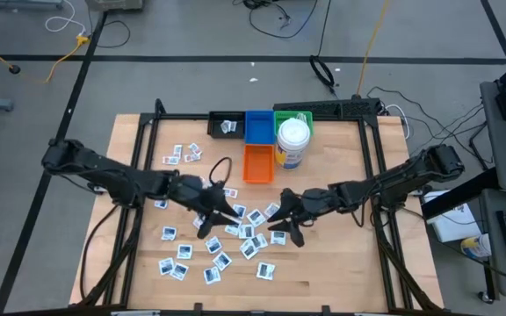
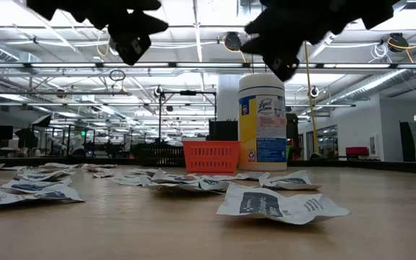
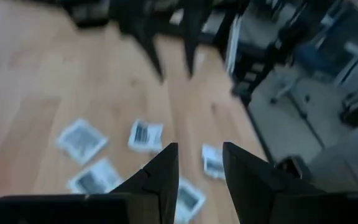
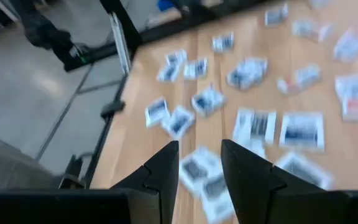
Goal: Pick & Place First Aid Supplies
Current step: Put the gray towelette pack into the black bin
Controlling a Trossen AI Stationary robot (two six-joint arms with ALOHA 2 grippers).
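Observation:
The first aid supplies, many small white square packets (image 1: 222, 260) with dark print, lie flat and scattered over the wooden table (image 1: 341, 281); they also show in the low view (image 2: 280, 204) and in both wrist views (image 3: 146, 135) (image 4: 247, 71). My left gripper (image 1: 235, 213) (image 3: 201, 149) hovers above the packets near the table's middle, open, with nothing between its fingers. My right gripper (image 1: 275, 219) (image 4: 199, 146) faces it from the right, also open and holding nothing. Both hang well above the tabletop in the low view (image 2: 132, 40) (image 2: 284, 58).
Along the far side stand a black bin (image 1: 227, 128) with a packet in it, a blue bin (image 1: 257, 126) and a green bin (image 1: 292, 116). An orange bin (image 1: 258, 163) and a wipes canister (image 1: 292, 145) stand nearer the middle. A black frame (image 1: 372, 175) borders the table.

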